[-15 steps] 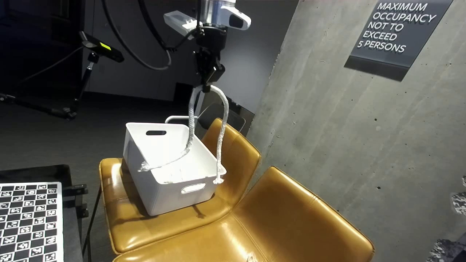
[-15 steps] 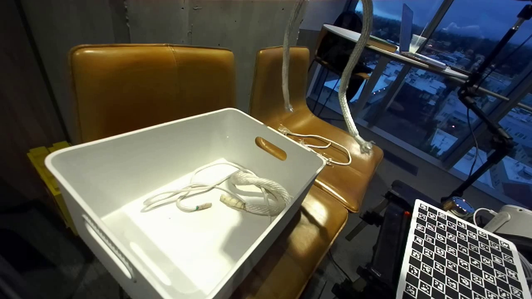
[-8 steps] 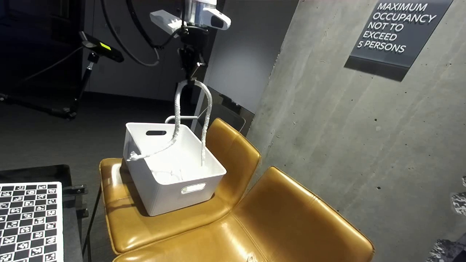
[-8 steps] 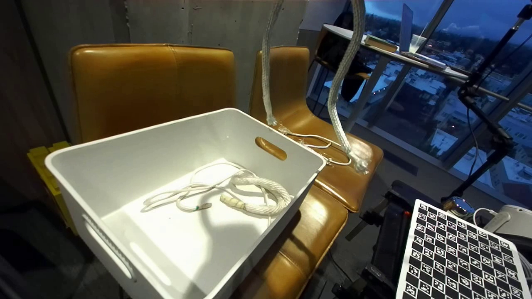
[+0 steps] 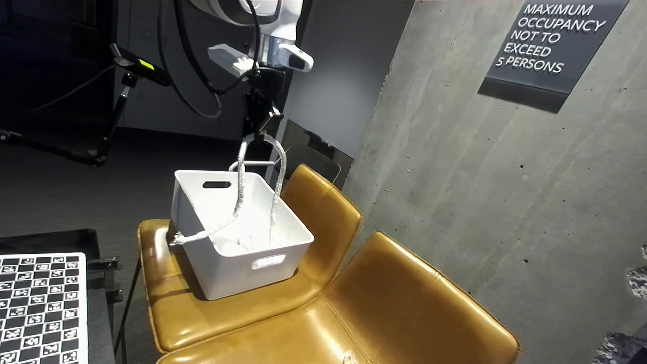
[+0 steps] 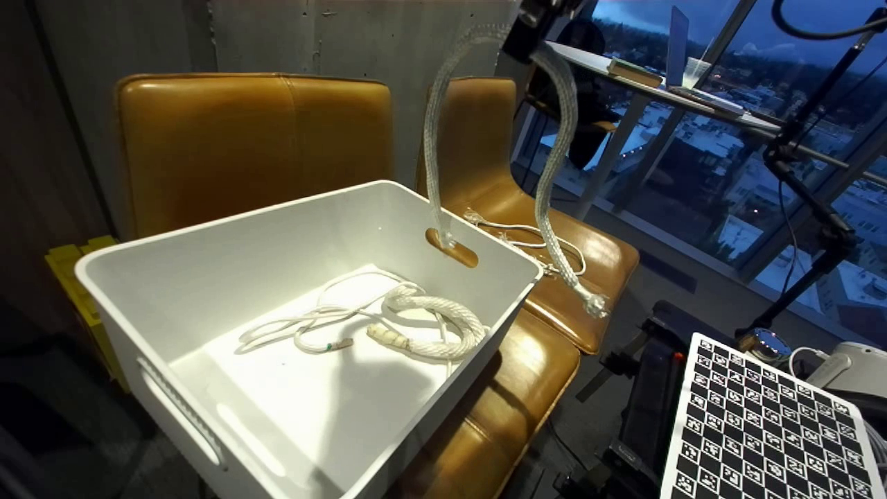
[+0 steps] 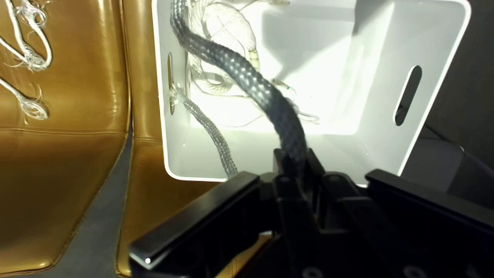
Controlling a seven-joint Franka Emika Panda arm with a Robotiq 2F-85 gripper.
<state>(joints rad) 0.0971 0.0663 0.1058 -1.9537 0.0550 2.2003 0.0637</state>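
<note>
My gripper (image 5: pixel 259 135) is shut on a thick white braided rope (image 5: pixel 238 187) near its middle, so both halves hang down in an arch. In the wrist view the rope (image 7: pixel 247 77) comes up between the fingertips and looks grey. Below is a white bin (image 6: pixel 229 239) with handle slots. One rope end hangs inside it by a slot; the other dangles past the rim, outside. On the bin's floor lie a coiled thick rope (image 6: pixel 461 326) and a thin white cord (image 6: pixel 305 320). The gripper (image 6: pixel 523 45) is only partly visible at the top of an exterior view.
The bin stands on a tan leather chair (image 5: pixel 172 323), with a concrete wall (image 5: pixel 455 177) behind. Frayed thin cords (image 6: pixel 554 242) lie on an adjoining seat. A checkered marker board (image 6: pixel 769 430) and a camera on a stand (image 5: pixel 139 65) are nearby.
In an exterior view my gripper has moved left and then downward with the rope. One rope end has passed over the rim into the bin. The bin and its contents have stayed put.
</note>
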